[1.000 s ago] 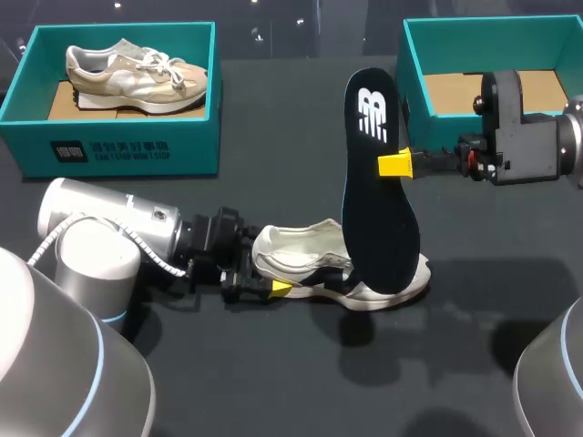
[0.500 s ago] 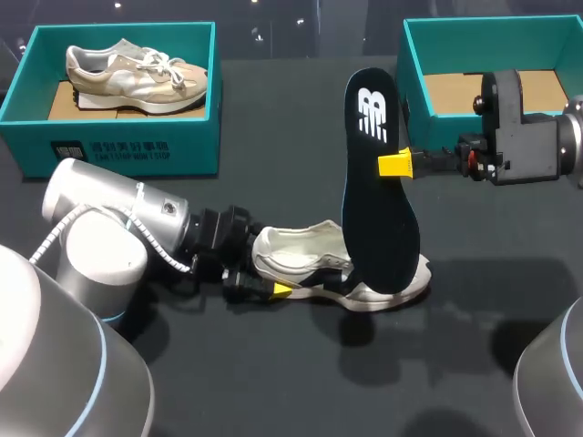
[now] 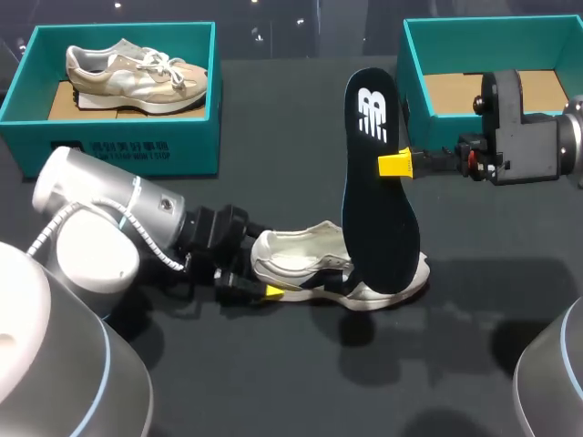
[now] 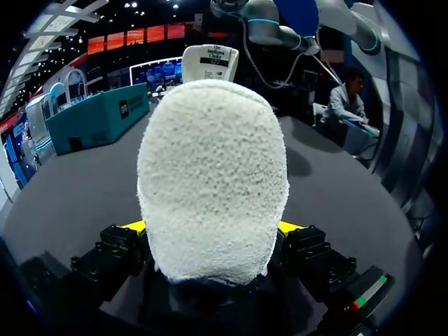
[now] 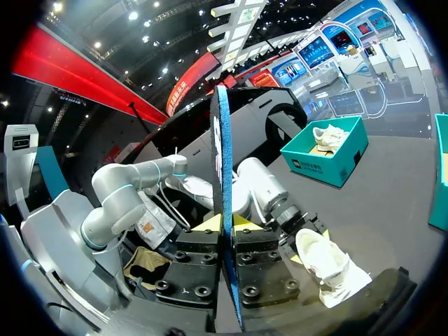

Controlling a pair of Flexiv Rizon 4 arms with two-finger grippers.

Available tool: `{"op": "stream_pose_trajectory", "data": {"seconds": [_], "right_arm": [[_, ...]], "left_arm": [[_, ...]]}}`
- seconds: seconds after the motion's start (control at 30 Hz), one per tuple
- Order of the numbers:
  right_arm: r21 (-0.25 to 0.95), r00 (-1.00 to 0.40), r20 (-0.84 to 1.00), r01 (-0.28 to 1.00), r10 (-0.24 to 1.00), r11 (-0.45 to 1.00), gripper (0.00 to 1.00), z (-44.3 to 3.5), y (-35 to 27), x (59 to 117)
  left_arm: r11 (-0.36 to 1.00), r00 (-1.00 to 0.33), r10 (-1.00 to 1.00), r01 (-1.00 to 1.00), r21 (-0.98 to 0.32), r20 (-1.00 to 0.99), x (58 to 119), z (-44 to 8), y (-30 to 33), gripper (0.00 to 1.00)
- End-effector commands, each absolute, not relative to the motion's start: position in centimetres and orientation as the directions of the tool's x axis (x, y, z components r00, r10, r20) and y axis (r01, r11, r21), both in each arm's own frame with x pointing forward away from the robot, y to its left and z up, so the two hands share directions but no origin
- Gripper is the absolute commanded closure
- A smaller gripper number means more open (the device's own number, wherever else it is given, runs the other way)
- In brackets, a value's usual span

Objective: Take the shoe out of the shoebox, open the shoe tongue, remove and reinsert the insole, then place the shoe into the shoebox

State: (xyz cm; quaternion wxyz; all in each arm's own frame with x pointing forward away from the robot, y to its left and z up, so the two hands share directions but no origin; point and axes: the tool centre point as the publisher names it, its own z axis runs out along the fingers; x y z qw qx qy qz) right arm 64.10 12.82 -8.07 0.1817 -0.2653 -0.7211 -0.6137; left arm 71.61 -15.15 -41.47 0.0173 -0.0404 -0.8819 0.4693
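- Head view: a white sneaker (image 3: 305, 259) lies on its sole near the middle of the dark table (image 3: 273, 382), with its heel toward the left arm and its toe pointing to the right side.
- The left tool (image 3: 264, 289) sits low on the table at the sneaker's heel, and one yellow fingertip (image 3: 272, 292) shows against the heel's side.
- In the left wrist view the fleecy heel collar fills the space between the two yellow tips. They press on it from either side, so the left tool is clamped on the sneaker.
- A black insole (image 3: 375, 182) stands nearly upright over the sneaker's front half, with a white logo at its upper end. Whether its lower end touches the sneaker cannot be told.
- The right tool (image 3: 393, 165) comes in from the right and holds the insole at its edge, about midway up.
- In the right wrist view the insole is seen edge-on as a thin blade between the two fingers. Both lie against its faces with only a narrow gap between them.
- A teal shoebox (image 3: 118, 150) at the far left of the table holds a beige sneaker (image 3: 137, 73) resting on cardboard.
- A second teal shoebox (image 3: 428, 55) stands at the far right with its brown cardboard floor showing, partly hidden behind the right arm (image 3: 528, 137).
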Motion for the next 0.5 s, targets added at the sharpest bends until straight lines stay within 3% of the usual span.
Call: {"op": "stream_pose_trajectory", "data": {"seconds": [0.03,0.2,0.33,0.5], "right_arm": [[0.788,-0.792,0.588,0.607,0.161,0.106,1.00,-8.1,13.0,64.1],[0.788,-0.792,0.588,0.607,0.161,0.106,1.00,-8.1,13.0,64.1],[0.788,-0.792,0.588,0.607,0.161,0.106,1.00,-8.1,13.0,64.1],[0.788,-0.792,0.588,0.607,0.161,0.106,1.00,-8.1,13.0,64.1]], "left_arm": [[0.604,-0.996,0.089,0.048,-0.796,0.007,71.6,-40.8,-14.7,0.00],[0.676,-0.994,0.110,0.061,-0.735,0.019,71.5,-40.0,-13.3,0.00],[0.772,-0.995,0.058,0.099,-0.628,-0.086,71.7,-39.2,-12.0,0.00],[0.772,-0.995,0.058,0.099,-0.628,-0.086,71.7,-39.2,-12.0,0.00]]}}
